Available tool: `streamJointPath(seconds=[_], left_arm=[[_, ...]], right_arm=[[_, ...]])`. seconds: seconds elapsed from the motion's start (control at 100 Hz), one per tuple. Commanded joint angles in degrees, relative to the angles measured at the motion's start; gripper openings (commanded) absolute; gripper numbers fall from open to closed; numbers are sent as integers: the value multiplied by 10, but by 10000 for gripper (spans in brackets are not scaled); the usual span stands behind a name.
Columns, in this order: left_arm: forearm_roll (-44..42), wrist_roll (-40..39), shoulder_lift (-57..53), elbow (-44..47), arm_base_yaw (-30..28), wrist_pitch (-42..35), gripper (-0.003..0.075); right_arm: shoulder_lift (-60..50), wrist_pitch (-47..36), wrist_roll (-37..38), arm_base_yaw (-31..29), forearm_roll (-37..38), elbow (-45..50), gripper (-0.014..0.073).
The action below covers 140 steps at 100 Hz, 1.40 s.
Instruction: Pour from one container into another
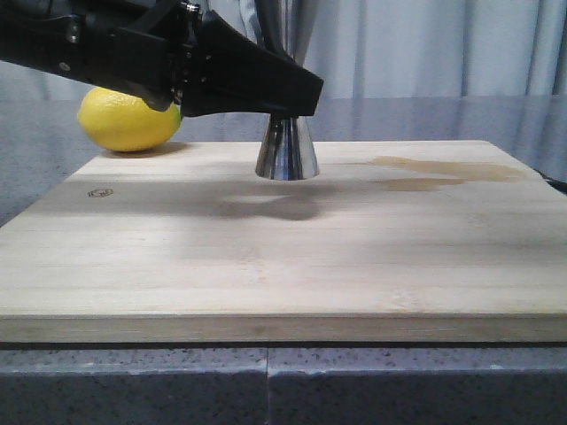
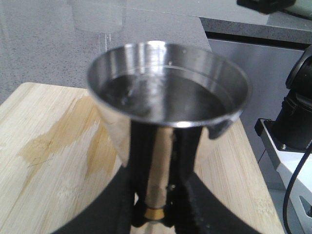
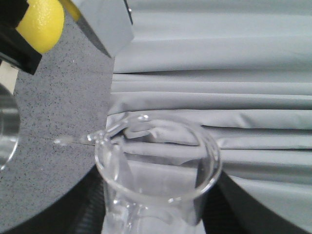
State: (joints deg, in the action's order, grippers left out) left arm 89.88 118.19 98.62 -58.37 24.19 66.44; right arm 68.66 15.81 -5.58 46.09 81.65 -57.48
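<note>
Steel hourglass jigger (image 2: 168,105) in left tool (image 2: 158,217); clear round-rimmed beaker (image 3: 158,168).

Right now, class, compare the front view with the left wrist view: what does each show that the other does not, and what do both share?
Only the front view shows the lemon on the grey counter behind the board, and the jigger's flared base held above the wood.

Only the left wrist view shows the jigger's open top cup holding clear liquid, the gold band at its waist, and the glass beaker blurred above it.

Both show the steel jigger, the left gripper closed around it, the wooden cutting board and its wet stain.
</note>
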Motion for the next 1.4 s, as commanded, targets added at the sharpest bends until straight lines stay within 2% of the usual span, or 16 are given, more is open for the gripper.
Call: streamJointPath(seconds=[0.0, 0.67, 1.39], left_arm=[[41, -6, -29, -17, 6, 59, -13], [41, -6, -29, -17, 6, 59, -13], [41, -6, -29, -17, 6, 59, -13]], right_arm=[[-12, -6, 0, 0, 18, -20, 164], [-12, -3, 0, 0, -6, -20, 164], [-12, 22, 1, 0, -147, -20, 164]])
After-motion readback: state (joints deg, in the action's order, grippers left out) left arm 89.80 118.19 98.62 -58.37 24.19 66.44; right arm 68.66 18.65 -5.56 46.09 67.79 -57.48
